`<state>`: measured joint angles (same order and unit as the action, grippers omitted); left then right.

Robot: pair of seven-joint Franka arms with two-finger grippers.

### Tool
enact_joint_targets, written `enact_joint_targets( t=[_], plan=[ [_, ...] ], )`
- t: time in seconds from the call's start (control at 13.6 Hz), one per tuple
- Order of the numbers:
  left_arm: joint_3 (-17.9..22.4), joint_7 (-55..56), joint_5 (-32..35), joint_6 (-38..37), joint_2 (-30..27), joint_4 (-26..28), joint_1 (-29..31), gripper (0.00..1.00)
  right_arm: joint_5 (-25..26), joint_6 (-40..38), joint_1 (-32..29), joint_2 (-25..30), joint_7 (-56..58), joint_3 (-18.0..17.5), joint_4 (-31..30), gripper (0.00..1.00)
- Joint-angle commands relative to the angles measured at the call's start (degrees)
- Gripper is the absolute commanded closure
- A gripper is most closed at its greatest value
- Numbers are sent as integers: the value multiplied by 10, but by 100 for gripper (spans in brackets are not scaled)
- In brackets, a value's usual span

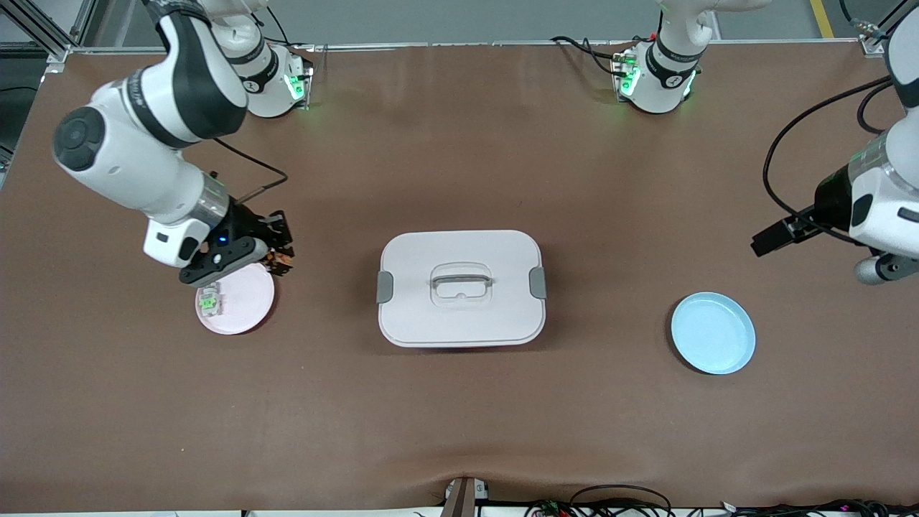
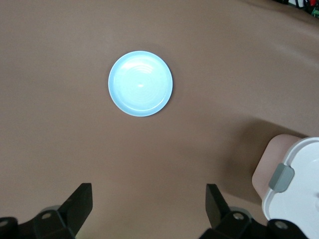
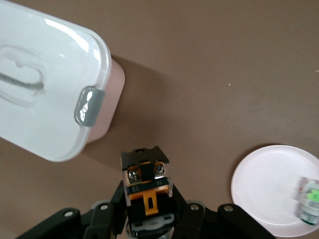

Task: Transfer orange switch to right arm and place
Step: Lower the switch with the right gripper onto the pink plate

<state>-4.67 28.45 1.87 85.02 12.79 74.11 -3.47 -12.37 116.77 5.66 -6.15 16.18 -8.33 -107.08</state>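
The orange switch (image 3: 146,186), a small, light, rigid block with hard smooth faces, is clamped by its flat sides in the right tool (image 1: 276,258) above the pink plate's (image 1: 251,301) rim. A green switch (image 1: 209,301) lies on that plate, while the left tool (image 2: 147,209) waits spread wide over the surface (image 1: 459,416) near the blue plate (image 1: 713,333).

The only writing that shows stands on the orange switch (image 3: 146,181), low in the middle of the right wrist view: small pale digits on a black strip just under its two screw terminals. The one toward the frame's left looks like "12"; the one beside it is too small to make out. The round joint caps on the arm bases along the top of the front view bear small dark marks that cannot be read. No other text, brand or number is legible
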Motion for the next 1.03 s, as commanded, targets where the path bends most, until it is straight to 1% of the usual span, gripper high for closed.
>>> enact_joint_targets(
  t=[0.0, 0.15, 0.22, 0.37, 0.51, 0.59, 0.66, 0.73, 0.81, 0.95],
  plan=[
    [-4, -16, 9, -16, -33, 11, 9, 0, 42, -15, -30, 29, 76, -9, -22, 100],
    [-4, -32, 6, -22, -39, 13, 12, 0, 64, -13, -38, 38, 117, -9, -32, 100],
    [-4, -54, 8, -22, -47, 23, 14, 0, 75, -13, -43, 39, 146, -8, -33, 100],
    [0, -100, 6, 6, -86, 83, 14, 0, 89, -13, -57, 41, 200, -9, -35, 100],
    [17, -131, 5, 42, -137, 155, 11, 0, 96, -8, -69, 41, 285, -8, -35, 100],
    [23, -151, 4, 44, -147, 167, 10, 0, 102, -6, -78, 40, 307, -8, -37, 100],
    [23, -158, 2, 43, -148, 167, 11, 0, 120, -4, -80, 40, 346, -9, -37, 100],
    [21, -162, 0, 40, -149, 166, 14, 0, 127, -3, -81, 39, 370, -9, -43, 100],
    [18, -168, 0, 38, -150, 167, 14, 0, 129, 8, -84, 40, 376, -9, -60, 100],
    [20, -188, 0, 38, -154, 171, 0, 0, 157, 67, -84, 50, 393, -9, -108, 100]
  ],
)
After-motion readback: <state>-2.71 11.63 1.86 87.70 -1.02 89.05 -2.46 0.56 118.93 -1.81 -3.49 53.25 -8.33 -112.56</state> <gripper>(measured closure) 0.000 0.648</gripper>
